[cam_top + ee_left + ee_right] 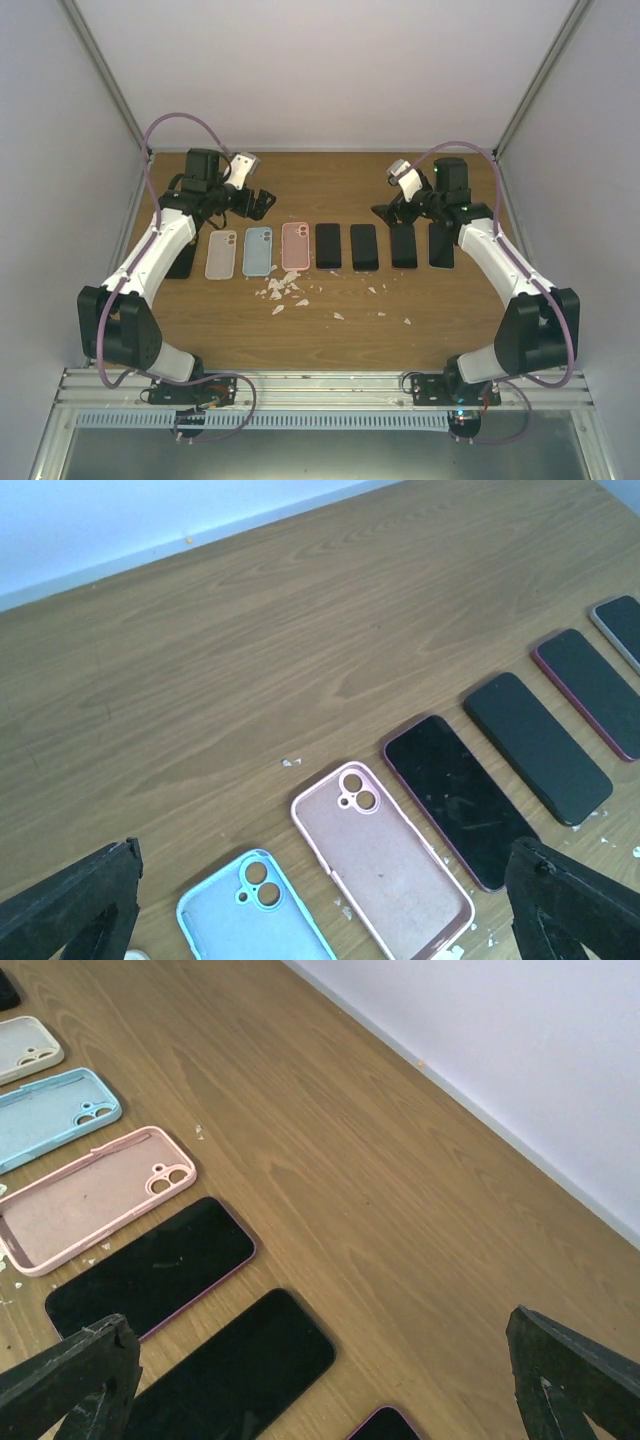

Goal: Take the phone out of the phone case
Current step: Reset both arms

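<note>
The phone (455,800), black screen up with a dark red rim around it, lies on the wooden surface (300,630) mid-row, just beside the empty pink case (380,865). My left pincer (255,203) and right pincer (395,212) hover spread wide, holding nothing.

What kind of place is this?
Probably a robot test booth: a brown wooden tabletop boxed in by plain white wall panels, two white robot arms bolted at its near edge, and a neat row of dark phones and pastel cases.
</note>
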